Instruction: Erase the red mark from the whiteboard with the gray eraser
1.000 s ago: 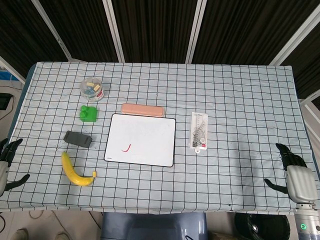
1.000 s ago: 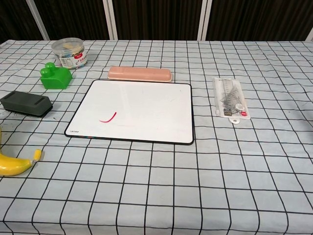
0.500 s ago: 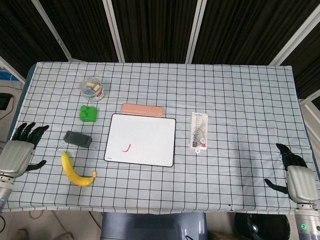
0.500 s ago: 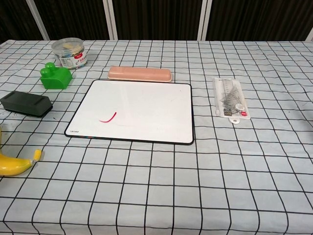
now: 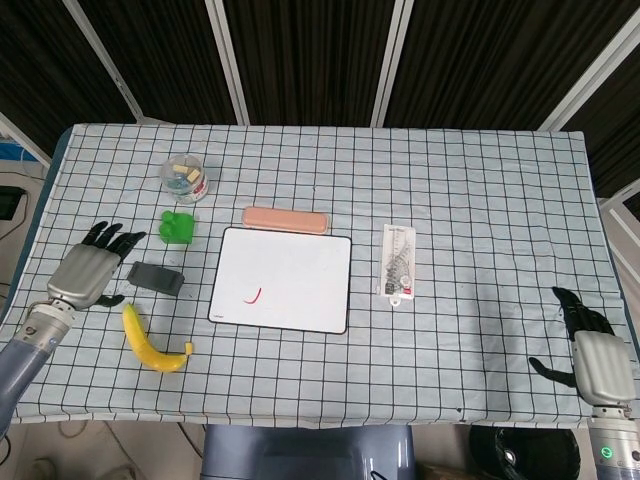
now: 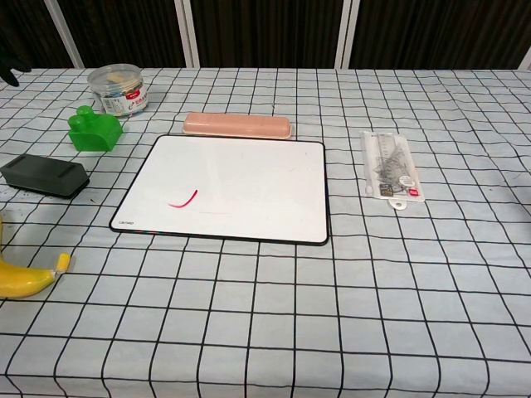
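Task is at the very start: nothing is erased and nothing is picked up. Your left hand [image 5: 88, 272] sits over the cloth just beside the gray eraser [image 5: 157, 278], at its 9 o'clock in the head view, fingers spread and holding nothing; I can't confirm any contact with the eraser, it looks just apart. In the chest view only a dark sliver shows at the top-left edge, probably those fingers, too little to judge. The gray eraser lies flat on the table [image 5: 480, 200], at 9 o'clock of the whiteboard [image 5: 300, 265], between the green block [image 5: 177, 226] at its 12 o'clock and the banana [image 5: 152, 342] at its 6 o'clock. The red mark [image 5: 252, 296] is intact, a short curved stroke in the board's lower-left area, roughly 7 o'clock from board centre. Your right hand [image 5: 592, 352] is parked at the table's lower-right corner, well apart from everything, fingers apart, holding nothing. Left to do, as I judge it: close the left hand on the eraser, lift it, carry it toward 3 o'clock onto the board, wipe the stroke. The banana and green block crowd the eraser on two sides, so come in clean from 9 o'clock. The pink case [image 5: 286, 218] and ruler pack [image 5: 399, 261] are out of your path.
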### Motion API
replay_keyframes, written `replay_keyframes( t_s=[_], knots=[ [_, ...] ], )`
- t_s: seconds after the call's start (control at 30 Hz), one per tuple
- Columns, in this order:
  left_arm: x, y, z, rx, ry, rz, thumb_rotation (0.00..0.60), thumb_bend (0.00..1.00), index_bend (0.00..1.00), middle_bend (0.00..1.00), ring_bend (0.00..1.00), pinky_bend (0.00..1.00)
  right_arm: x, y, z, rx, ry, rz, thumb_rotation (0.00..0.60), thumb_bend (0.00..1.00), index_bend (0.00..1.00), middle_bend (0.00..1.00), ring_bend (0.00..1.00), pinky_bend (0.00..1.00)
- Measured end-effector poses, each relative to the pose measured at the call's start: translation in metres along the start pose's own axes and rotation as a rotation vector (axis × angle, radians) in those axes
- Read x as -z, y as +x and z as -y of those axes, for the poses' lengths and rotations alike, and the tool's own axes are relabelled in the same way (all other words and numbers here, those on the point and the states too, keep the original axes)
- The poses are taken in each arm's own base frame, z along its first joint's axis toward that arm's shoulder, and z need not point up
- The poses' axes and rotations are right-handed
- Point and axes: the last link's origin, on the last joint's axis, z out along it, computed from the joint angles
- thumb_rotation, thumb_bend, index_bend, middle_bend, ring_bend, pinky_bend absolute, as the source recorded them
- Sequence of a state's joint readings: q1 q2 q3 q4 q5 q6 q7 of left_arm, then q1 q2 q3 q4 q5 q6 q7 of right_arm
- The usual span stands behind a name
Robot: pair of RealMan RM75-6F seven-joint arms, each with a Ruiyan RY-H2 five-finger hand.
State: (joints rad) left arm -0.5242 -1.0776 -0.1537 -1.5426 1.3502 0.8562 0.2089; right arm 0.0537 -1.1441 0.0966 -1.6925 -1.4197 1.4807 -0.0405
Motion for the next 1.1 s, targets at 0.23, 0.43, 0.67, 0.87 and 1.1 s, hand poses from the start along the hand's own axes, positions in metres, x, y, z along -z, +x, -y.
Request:
replay_keyframes(
  t_s=[0.23, 0.43, 0.67, 0.87, 1.1],
  knots=[
    [-0.027, -0.017, 0.003, 0.009, 0.016, 0.064, 0.6, 0.11, 0.12, 0.18, 0.0, 0.0, -0.001, 0.0, 0.0, 0.001, -0.001, 0.002, 0.6, 0.08, 0.1, 0.13, 0.22, 0.22],
    [-0.038, -0.03, 0.007, 0.019, 0.03, 0.091, 0.6, 0.11, 0.2, 0.22, 0.0, 0.0, -0.001, -0.001, 0.0, 0.0, -0.006, 0.003, 0.6, 0.08, 0.1, 0.13, 0.22, 0.22],
    [-0.048, -0.038, 0.003, 0.003, 0.007, 0.091, 0.6, 0.12, 0.24, 0.28, 0.0, 0.0, -0.002, -0.001, 0.0, 0.001, -0.01, 0.005, 0.6, 0.08, 0.1, 0.13, 0.22, 0.22],
    [-0.054, -0.041, -0.005, 0.001, -0.02, 0.08, 0.6, 0.12, 0.26, 0.3, 0.0, 0.0, -0.002, -0.001, 0.0, 0.001, -0.011, 0.007, 0.6, 0.08, 0.1, 0.13, 0.22, 0.22],
    [-0.059, -0.045, -0.01, -0.018, -0.041, 0.083, 0.6, 0.13, 0.3, 0.33, 0.0, 0.0, -0.003, -0.001, -0.001, 0.0, -0.015, 0.008, 0.6, 0.08, 0.1, 0.13, 0.22, 0.22]
  ],
)
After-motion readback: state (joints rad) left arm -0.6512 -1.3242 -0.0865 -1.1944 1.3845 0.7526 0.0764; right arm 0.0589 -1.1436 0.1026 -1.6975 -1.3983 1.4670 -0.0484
